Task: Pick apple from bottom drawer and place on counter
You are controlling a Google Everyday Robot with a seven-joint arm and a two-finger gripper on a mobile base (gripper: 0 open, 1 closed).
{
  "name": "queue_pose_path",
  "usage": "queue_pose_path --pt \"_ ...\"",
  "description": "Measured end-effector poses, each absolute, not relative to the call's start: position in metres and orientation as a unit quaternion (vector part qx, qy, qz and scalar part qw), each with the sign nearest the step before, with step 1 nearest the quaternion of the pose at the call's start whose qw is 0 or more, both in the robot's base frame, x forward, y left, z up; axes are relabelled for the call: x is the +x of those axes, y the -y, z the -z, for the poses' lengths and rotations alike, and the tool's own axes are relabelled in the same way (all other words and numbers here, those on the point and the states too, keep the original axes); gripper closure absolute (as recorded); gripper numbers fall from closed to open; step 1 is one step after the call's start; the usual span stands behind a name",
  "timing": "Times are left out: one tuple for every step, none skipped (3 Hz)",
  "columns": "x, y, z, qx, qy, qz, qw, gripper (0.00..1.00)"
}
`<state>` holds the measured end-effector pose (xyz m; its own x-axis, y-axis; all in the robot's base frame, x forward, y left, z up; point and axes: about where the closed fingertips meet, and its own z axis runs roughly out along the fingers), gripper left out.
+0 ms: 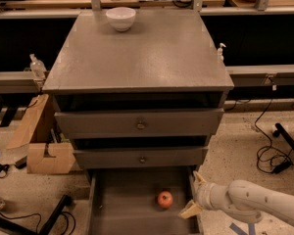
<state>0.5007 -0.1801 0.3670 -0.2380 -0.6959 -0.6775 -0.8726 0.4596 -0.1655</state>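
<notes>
One splayed gripper (193, 194) sits beside the apple (164, 199).

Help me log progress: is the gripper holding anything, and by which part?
Nothing is held. The gripper hovers open at the right wall of the bottom drawer; the apple lies apart on its floor.
</notes>
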Motion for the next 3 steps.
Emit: queue_pose_path --pt "0.507 0.160 -0.354 -0.517 -0.773 -0.122 0.347 0.00" --pt "0.525 0.134 -0.317 -0.525 -0.770 -0.134 0.336 0.00" --pt "0.536 0.114 -0.276 -0.524 -0.766 -0.155 0.338 0.00"
